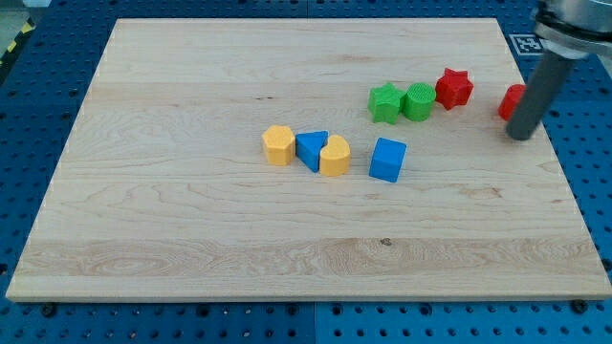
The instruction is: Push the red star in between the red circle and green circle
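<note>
**Our tip beside the red circle**

Our tip point(521, 136) carries nothing, touching the half-hidden red circle point(512, 101) at its 5 o'clock. The red star point(454, 88) touches the green circle point(418, 101) at 2 o'clock; we should nudge gently.

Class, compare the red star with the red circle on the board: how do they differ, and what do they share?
The red star has points along its outline and is fully visible; the red circle is partly hidden behind my rod. The star sits beside the green circle; the red circle lies apart, nearer the view's right, with my tip just below it. Both are red.
</note>
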Robot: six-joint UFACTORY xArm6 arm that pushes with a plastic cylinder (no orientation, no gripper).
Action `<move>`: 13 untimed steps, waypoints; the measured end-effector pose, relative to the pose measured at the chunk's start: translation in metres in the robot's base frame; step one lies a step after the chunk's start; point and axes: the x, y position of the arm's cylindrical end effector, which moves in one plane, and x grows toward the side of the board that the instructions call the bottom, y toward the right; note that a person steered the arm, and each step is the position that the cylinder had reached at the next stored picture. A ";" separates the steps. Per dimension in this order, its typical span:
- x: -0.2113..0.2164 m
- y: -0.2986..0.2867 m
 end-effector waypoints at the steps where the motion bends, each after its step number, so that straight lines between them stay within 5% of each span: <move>1: 0.004 0.006; 5: 0.000 -0.223; 6: -0.047 -0.262; 8: -0.112 -0.213; 10: -0.114 -0.101; 13: -0.073 -0.057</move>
